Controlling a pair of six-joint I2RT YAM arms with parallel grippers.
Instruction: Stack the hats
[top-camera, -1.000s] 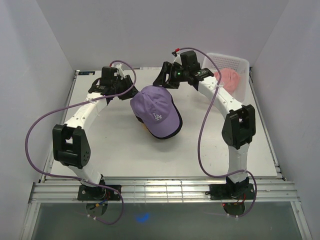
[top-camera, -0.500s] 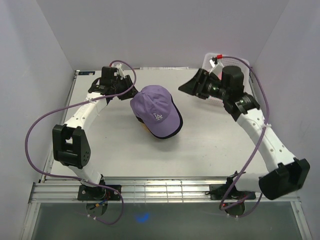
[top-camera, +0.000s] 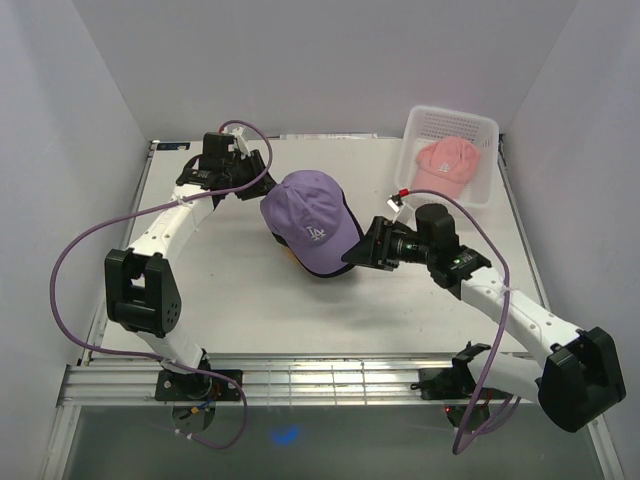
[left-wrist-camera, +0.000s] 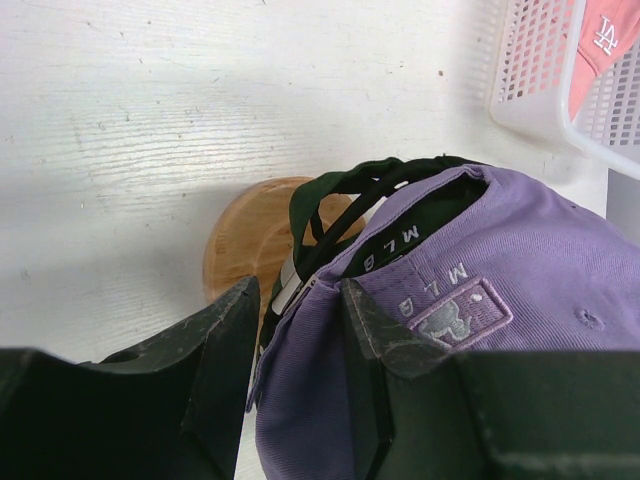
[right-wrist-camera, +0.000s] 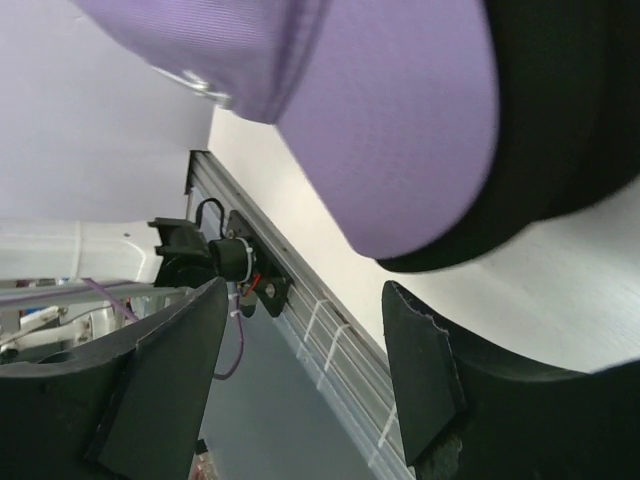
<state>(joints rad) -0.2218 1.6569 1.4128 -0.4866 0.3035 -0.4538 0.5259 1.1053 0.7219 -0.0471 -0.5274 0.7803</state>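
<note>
Right jaws have swung from lavender hat's crown round to its brim, just ahead; wide, empty. Left jaws pinch its rear band. Straddle brim squarely before closing.

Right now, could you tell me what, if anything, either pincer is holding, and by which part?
The left pincer appears to grip the lavender cap by its rear rim; the right pincer is open beside the brim, holding nothing.
</note>
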